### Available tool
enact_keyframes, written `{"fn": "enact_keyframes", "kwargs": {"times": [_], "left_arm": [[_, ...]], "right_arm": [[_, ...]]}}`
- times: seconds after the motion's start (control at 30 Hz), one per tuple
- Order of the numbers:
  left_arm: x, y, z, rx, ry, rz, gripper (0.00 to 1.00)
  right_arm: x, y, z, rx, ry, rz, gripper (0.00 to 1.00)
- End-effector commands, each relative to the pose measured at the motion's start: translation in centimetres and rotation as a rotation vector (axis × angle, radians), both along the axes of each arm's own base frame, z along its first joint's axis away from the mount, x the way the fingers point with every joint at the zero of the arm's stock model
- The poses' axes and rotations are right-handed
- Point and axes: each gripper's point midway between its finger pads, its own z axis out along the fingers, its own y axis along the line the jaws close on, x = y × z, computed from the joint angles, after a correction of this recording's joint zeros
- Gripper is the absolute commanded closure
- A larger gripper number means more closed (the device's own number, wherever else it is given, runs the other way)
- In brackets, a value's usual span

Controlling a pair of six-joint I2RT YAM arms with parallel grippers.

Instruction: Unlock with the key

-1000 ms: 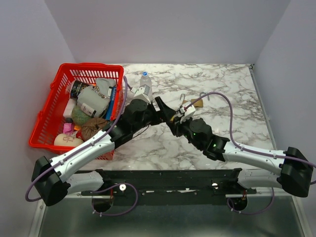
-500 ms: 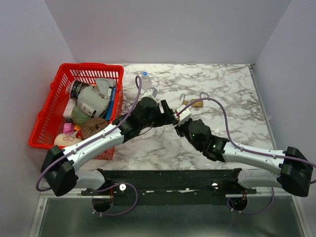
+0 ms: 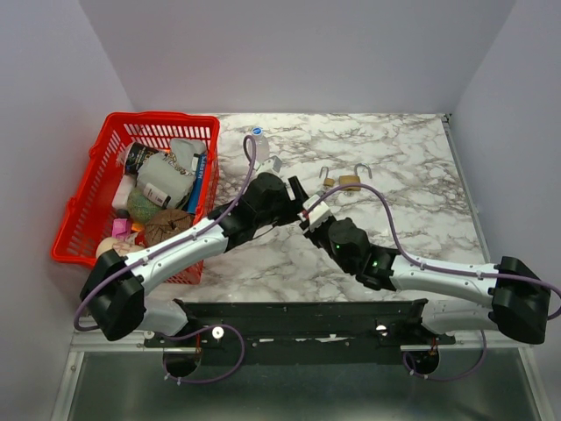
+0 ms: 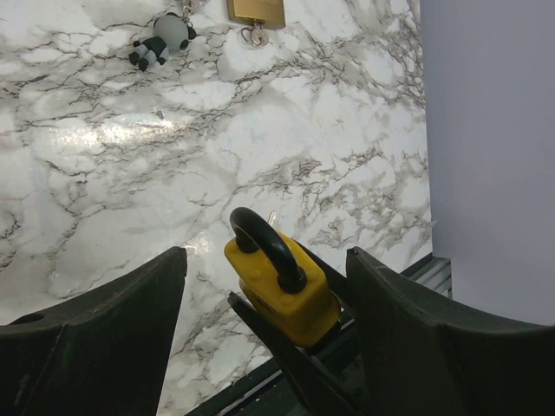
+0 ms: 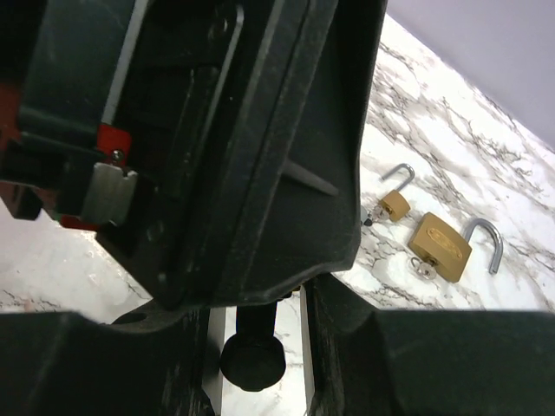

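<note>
The yellow brass-bodied padlock with a black shackle (image 4: 282, 290) sits clamped in the right gripper (image 3: 308, 214) over the white marble tabletop (image 4: 130, 156), slanting across the gap of the left gripper (image 4: 264, 257), whose wide-spread, empty fingers flank it without touching.

The padlock (image 4: 282, 290) is yellow with a black shackle, and the table (image 3: 403, 149) is white marble veined in grey. The larger lock (image 5: 440, 247) and the smaller lock (image 5: 396, 205) are both brass-gold with silver shackles. The basket (image 3: 162, 116) is red mesh, and the panda charm (image 4: 160, 43) is black and white.
</note>
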Motion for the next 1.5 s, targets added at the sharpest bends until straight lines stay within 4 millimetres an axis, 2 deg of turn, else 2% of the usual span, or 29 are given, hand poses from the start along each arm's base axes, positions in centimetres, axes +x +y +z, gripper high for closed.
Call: {"fn": "enact_keyframes", "kwargs": {"times": [0.0, 0.07, 0.13, 0.23, 0.27, 0.3, 0.37, 0.4, 0.43, 0.53, 0.57, 0.63, 0.67, 0.7, 0.77, 0.8, 0.83, 0.87, 0.93, 0.97, 1.03, 1.13, 1.2, 1.23, 1.27, 1.33, 1.37, 1.43, 1.47], "left_arm": [[0.2, -0.2, 0.3, -0.064, -0.014, 0.044, 0.21], [0.0, -0.4, -0.1, -0.050, -0.002, 0.026, 0.35], [-0.3, -0.9, -0.3, -0.049, 0.007, -0.002, 0.44], [-1.0, -1.9, -0.9, -0.055, 0.036, -0.061, 0.67], [-1.1, -2.2, -1.1, -0.057, 0.041, -0.074, 0.82], [-1.3, -2.3, -1.1, -0.056, 0.040, -0.085, 0.90], [-1.5, -2.0, -1.2, -0.044, 0.040, -0.090, 1.00], [-1.3, -1.8, -1.1, -0.032, 0.025, -0.090, 1.00], [-1.3, -1.7, -1.0, -0.028, 0.018, -0.091, 1.00], [-1.3, -1.5, -0.4, -0.032, -0.024, -0.127, 1.00], [-1.0, -1.3, 0.2, -0.048, -0.041, -0.129, 1.00], [-1.2, -1.0, 0.0, -0.055, -0.053, -0.165, 1.00], [-0.5, -0.5, 0.8, -0.078, -0.083, -0.157, 1.00], [-0.6, -0.2, 0.5, -0.076, -0.087, -0.167, 1.00], [-0.7, 0.1, 1.4, -0.091, -0.131, -0.199, 1.00], [-0.6, 0.4, 1.4, -0.091, -0.140, -0.203, 1.00], [-0.5, 0.5, 1.7, -0.099, -0.156, -0.211, 1.00], [-0.7, 0.5, 2.7, -0.124, -0.188, -0.237, 1.00], [-0.5, 0.9, 3.1, -0.153, -0.213, -0.245, 1.00], [-0.4, 0.9, 3.9, -0.182, -0.243, -0.253, 1.00], [-0.4, 1.3, 3.9, -0.181, -0.257, -0.249, 1.00], [-0.4, 1.3, 3.5, -0.153, -0.260, -0.278, 1.00], [-0.5, 1.3, 3.2, -0.132, -0.272, -0.298, 1.00], [-0.6, 1.3, 2.9, -0.103, -0.296, -0.328, 1.00], [-0.8, 1.3, 2.0, -0.067, -0.289, -0.352, 0.84], [-0.5, 1.4, 1.0, 0.024, -0.329, -0.382, 0.63], [-1.0, 1.0, 0.4, 0.055, -0.320, -0.409, 0.41], [-1.3, 0.2, -1.4, 0.129, -0.276, -0.457, 0.26], [-1.3, -0.1, -3.2, 0.191, -0.259, -0.490, 0.17]], "right_arm": [[0.3, 0.5, 2.3, 0.089, -0.067, -0.016, 0.99], [0.3, 0.5, 2.4, 0.093, -0.068, -0.017, 0.99], [0.4, 0.6, 2.2, 0.083, -0.067, -0.021, 0.99], [0.7, 0.5, 2.0, 0.070, -0.066, -0.038, 0.99], [0.7, 0.5, 2.0, 0.086, -0.059, -0.049, 0.99], [0.6, 0.5, 2.0, 0.096, -0.052, -0.045, 0.99], [0.4, 0.5, 2.1, 0.124, -0.040, -0.041, 0.90], [0.2, 0.6, 2.1, 0.132, -0.036, -0.030, 0.83], [0.0, 0.6, 2.1, 0.134, -0.026, -0.024, 0.67], [-0.7, 0.7, 1.8, 0.163, 0.013, 0.006, 0.40], [-0.8, 0.5, 2.3, 0.209, 0.033, 0.011, 0.35], [-1.8, 0.8, 1.6, 0.240, 0.097, 0.085, 0.25], [-1.7, 0.4, 1.8, 0.288, 0.129, 0.084, 0.22], [-2.7, 0.6, 2.2, 0.319, 0.150, 0.154, 0.20], [-3.2, 0.3, 2.7, 0.368, 0.186, 0.203, 0.16], [-4.3, 0.5, 4.0, 0.412, 0.195, 0.276, 0.15], [-4.9, 0.5, 3.9, 0.431, 0.217, 0.310, 0.15], [-4.7, -0.1, 4.3, 0.477, 0.244, 0.310, 0.15], [-5.9, -0.1, 5.1, 0.526, 0.270, 0.394, 0.19], [-5.5, -0.5, 5.3, 0.547, 0.280, 0.386, 0.22], [-4.9, -1.2, 5.0, 0.567, 0.287, 0.339, 0.26], [-3.6, -2.7, 4.0, 0.575, 0.308, 0.247, 0.25], [-2.1, -4.5, 3.0, 0.617, 0.333, 0.137, 0.20], [-1.7, -5.3, 2.2, 0.617, 0.361, 0.096, 0.18], [-0.5, -6.7, 1.7, 0.633, 0.375, 0.027, 0.17], [0.6, -8.0, 0.3, 0.623, 0.430, -0.053, 0.16], [1.8, -9.6, -0.3, 0.641, 0.443, -0.115, 0.16], [2.7, -10.4, -1.9, 0.661, 0.524, -0.135, 0.16], [3.8, -11.9, -2.4, 0.686, 0.536, -0.179, 0.16]]}}
